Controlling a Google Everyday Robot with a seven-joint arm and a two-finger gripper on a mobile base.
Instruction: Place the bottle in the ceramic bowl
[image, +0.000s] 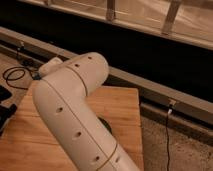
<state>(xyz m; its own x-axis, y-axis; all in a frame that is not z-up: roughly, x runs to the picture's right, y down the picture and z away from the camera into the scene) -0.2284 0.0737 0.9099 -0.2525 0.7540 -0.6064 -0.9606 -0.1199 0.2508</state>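
My white arm (75, 115) fills the middle of the camera view, bent at a big elbow (87, 67) above the wooden table (122, 107). The gripper is out of view, somewhere beyond or below the arm's links. The bottle is hidden. A small dark curved patch (106, 125) peeks out at the arm's right edge on the table; I cannot tell whether it is the ceramic bowl.
A dark object (5, 107) sits at the table's left edge, with a coiled black cable (15, 75) on the floor behind it. A metal rail (150, 90) and a dark wall run behind the table. A thin cable (167, 135) hangs at the right.
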